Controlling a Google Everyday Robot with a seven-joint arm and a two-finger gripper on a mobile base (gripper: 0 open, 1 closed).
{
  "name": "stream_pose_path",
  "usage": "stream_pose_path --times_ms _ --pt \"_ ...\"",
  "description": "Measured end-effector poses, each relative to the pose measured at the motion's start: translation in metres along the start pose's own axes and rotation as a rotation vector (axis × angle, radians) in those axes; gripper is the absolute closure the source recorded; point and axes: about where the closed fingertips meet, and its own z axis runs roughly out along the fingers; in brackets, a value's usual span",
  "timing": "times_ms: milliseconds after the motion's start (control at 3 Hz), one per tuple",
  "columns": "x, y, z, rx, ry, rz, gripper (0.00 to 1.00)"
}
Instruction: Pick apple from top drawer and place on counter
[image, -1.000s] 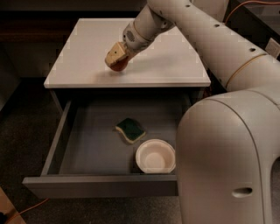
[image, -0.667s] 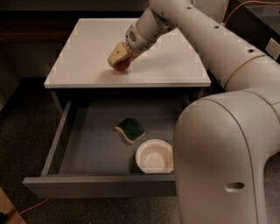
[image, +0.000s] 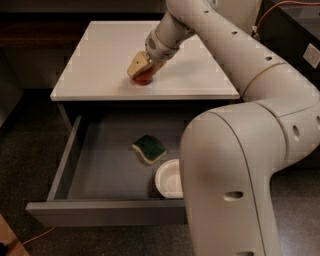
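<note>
Nearest to us, the robot's thick white arm (image: 235, 170) fills the lower right, its big rounded link standing in front of the right part of the top drawer (image: 100, 212). That drawer is pulled well out toward us, its grey front panel lowest in view and its deep grey inside open to sight. An orange cable (image: 35, 237) runs across the dark floor (image: 30, 165) at the lower left, just below the drawer's front corner. Inside the drawer, near the front and partly hidden by the arm, we see a white bowl (image: 169, 179) sitting upright. Just beyond it, toward the middle of the drawer floor, lies a green-and-yellow sponge (image: 149, 148), green face up, close to the bowl but apart from it. Farther back, above the drawer, the glossy white tabletop (image: 95, 60) spreads out as a flat square slab. The arm curves up along the right side and reaches back down over this slab from the upper right. At its end the gripper (image: 143, 72) sits low over the tabletop, a little right of the middle and toward the front edge. Its tan fingers (image: 136, 65) are opening around the apple (image: 144, 78), whose red underside shows below them, right at the surface; we cannot tell whether it touches. Behind the tabletop the background is dark.
</note>
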Motion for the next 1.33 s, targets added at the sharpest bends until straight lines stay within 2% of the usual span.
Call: stream_pose_path --times_ms 667,1000,1333 --pt "0.0021 -0.007 0.0027 0.02 0.029 0.001 0.05" --pt "0.0018 -0.0078 0.0003 0.026 0.029 -0.001 0.0" --pt "0.0012 -0.0078 -0.0011 0.029 0.027 -0.003 0.0"
